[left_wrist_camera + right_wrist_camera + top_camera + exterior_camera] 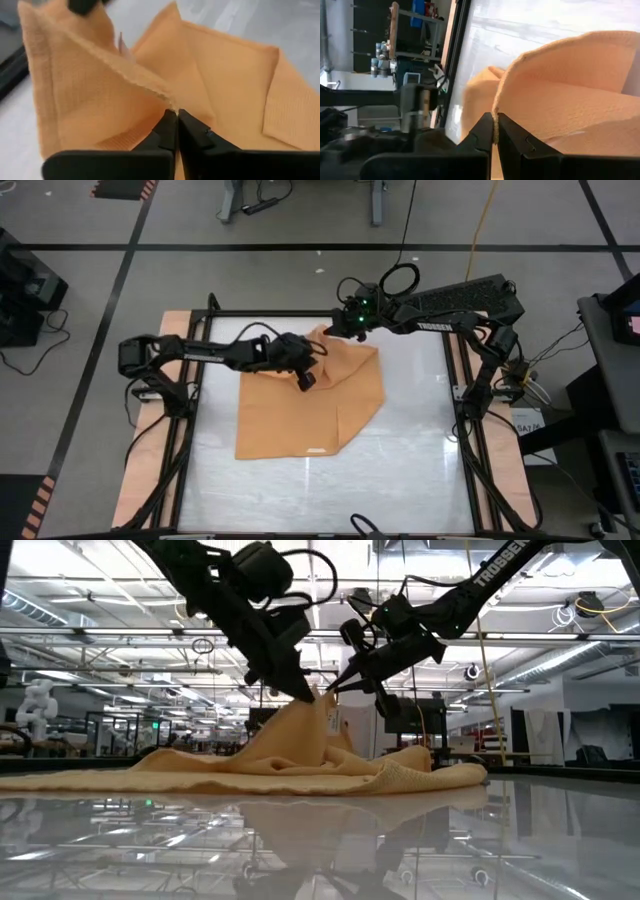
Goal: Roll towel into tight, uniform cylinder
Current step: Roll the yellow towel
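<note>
Between the two end effectors, the towel (pixel 300 405) peaks off the table (pixel 400 470), its edge pinched by the left end effector (pixel 173 114) and right end effector (pixel 495 120); judgement: thin grips may slip, dropping the fold unevenly.

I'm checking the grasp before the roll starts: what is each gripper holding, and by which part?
Both hold the towel by its edge: the left gripper and right gripper each pinch the hem, lifting that end off the table.
</note>
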`<action>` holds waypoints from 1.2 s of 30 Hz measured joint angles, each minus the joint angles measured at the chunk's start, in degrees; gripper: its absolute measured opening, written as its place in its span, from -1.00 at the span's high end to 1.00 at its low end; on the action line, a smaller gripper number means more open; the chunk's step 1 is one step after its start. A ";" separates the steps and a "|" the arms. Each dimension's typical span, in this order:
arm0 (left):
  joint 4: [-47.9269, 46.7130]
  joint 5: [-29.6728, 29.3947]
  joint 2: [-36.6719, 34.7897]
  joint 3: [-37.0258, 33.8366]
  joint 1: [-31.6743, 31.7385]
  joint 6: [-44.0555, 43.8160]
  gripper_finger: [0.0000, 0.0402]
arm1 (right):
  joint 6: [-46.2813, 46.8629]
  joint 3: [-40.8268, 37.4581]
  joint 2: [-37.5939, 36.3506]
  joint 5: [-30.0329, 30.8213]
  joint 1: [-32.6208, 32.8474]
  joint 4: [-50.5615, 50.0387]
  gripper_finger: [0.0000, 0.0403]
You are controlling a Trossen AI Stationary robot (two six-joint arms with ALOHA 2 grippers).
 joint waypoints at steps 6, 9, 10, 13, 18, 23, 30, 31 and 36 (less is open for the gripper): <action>-0.95 -4.75 0.45 -0.07 -0.36 -6.32 0.81 | -2.98 0.00 -0.11 -7.30 -4.15 -2.95 0.96; 0.28 -4.92 -0.91 -0.07 0.54 -6.26 0.86 | -3.38 0.04 -0.63 -8.79 -5.43 -3.19 0.96; 0.68 -4.63 -1.12 -0.02 0.81 -6.27 0.89 | -3.35 0.08 -0.69 -9.09 -5.60 -3.29 0.96; 0.28 -3.80 -1.03 -0.04 1.24 -6.28 0.95 | -2.91 0.07 -0.63 -9.75 -5.60 -4.74 0.96; 0.48 -1.68 -1.03 -0.07 0.43 -6.26 0.96 | -4.60 0.07 -0.61 -6.58 -2.82 -6.60 0.96; 0.54 -1.70 -0.97 -0.07 -1.14 -5.77 0.87 | -4.33 0.07 -0.60 -2.58 0.19 -6.28 0.96; 1.77 -0.93 2.25 -0.17 -2.64 -4.87 0.85 | -2.95 0.07 0.98 -0.99 2.25 -3.57 0.92; 1.34 -0.50 2.34 -0.20 -2.82 -4.87 0.85 | -3.27 0.07 1.28 -0.97 2.25 -3.53 0.91; 1.86 2.59 2.31 -0.17 -2.81 -4.86 0.80 | -4.58 0.04 1.62 -0.99 2.19 -4.23 0.88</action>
